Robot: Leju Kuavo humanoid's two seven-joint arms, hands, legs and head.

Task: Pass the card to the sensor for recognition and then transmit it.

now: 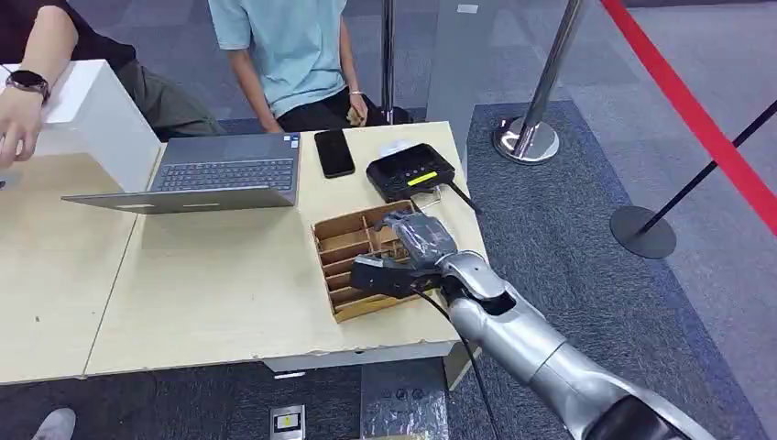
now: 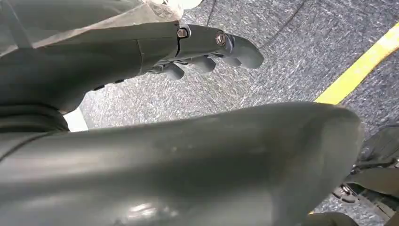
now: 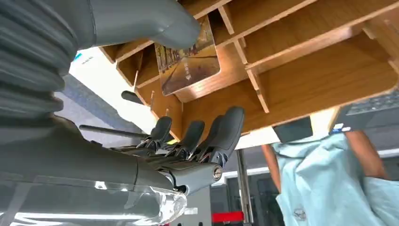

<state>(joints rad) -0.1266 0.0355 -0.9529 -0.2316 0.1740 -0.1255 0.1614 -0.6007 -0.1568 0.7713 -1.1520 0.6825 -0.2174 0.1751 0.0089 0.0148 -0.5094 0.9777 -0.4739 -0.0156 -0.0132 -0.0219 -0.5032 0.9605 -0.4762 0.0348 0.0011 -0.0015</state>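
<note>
A card [image 3: 188,63] with a printed picture stands upright in a slot of the wooden divider box [image 1: 344,252] on the table's right part. My right hand [image 1: 408,255] hovers over that box, open. In the right wrist view its thumb [image 3: 155,21] lies at the card's upper edge, while its dark fingers [image 3: 204,136] stay apart on the card's other side. The black sensor [image 1: 412,171] with a lit yellow-green strip sits just behind the box. My left hand [image 2: 207,52] hangs over grey carpet with nothing in it, fingers loosely extended.
A grey laptop [image 1: 224,174] and a black phone [image 1: 334,152] lie behind the box. Two people sit at the table's far side; one person's hand [image 1: 18,124] reaches in at the far left. Stanchion posts [image 1: 527,137] and a red barrier tape [image 1: 696,115] stand to the right.
</note>
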